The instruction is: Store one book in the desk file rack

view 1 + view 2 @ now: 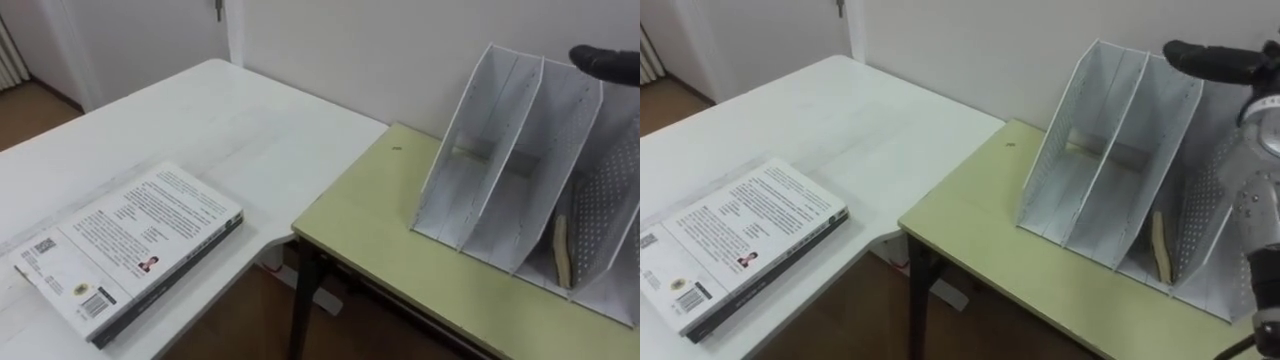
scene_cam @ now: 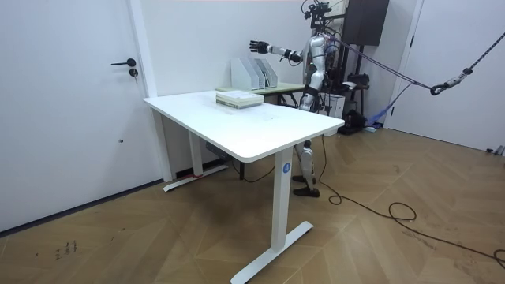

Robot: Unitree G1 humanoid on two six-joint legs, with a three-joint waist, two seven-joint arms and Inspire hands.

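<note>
On the white table [image 1: 200, 110], at 8 o'clock in the left eye view: the book [image 1: 130, 250], lying flat with a printed cover up, touched by no hand. Long axis running from 8 o'clock to 2 o'clock; dark long edge turned toward 5 o'clock, the short end with the small printed squares pointing to 8 o'clock.

At 3 o'clock, across a gap, on the green desk [image 1: 380, 230]: the file rack [image 1: 500, 170], white, leaning back toward the wall, open slots facing 7 o'clock. Nearest two slots seen bare. In the next slot over, standing on edge, a thin tan-edged item [image 1: 562, 250], too slim to name as book or folder.

At 2 o'clock, above the rack's top rim: the right hand [image 1: 605, 62], holding nothing; in the room view, held out at arm's length over the rack with fingers spread wide.

As for progress, judged and not seen: fitting either a book already stood in the rack, if the tan-edged item is one, with the outstretched hand empty above it; or a job with the storing left to do, the flat book being well apart from the rack. Not settled by these views.
</note>
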